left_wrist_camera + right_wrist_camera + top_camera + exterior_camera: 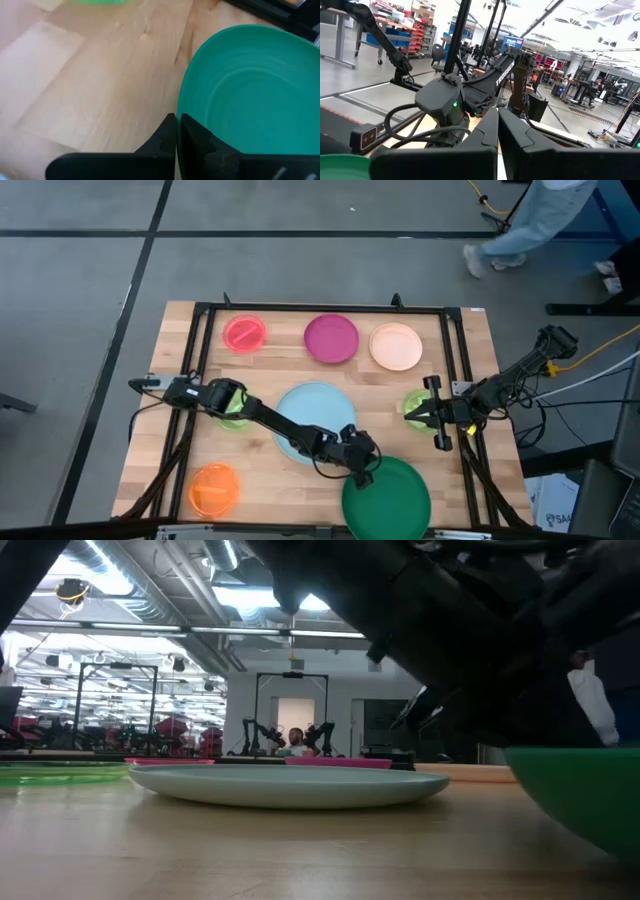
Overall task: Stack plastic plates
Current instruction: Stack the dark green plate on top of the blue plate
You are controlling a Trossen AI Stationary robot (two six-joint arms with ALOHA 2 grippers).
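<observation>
At table's near edge | left gripper point(362, 471) pinching dark green plate point(390, 495) rim | light, stiff, slick; grip rim only

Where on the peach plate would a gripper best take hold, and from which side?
Probably at the rim of the peach plate, fingers straddling its edge from above; it lies flat and apart from the magenta plate. The right gripper is nearer.

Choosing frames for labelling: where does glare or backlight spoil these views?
High view: even light, no glare. Low view: bright ceiling lights leave the left arm a black silhouette above the dark green plate. Right wrist view: ceiling washed out at upper right. Left wrist view: pale glare on the table.
</observation>
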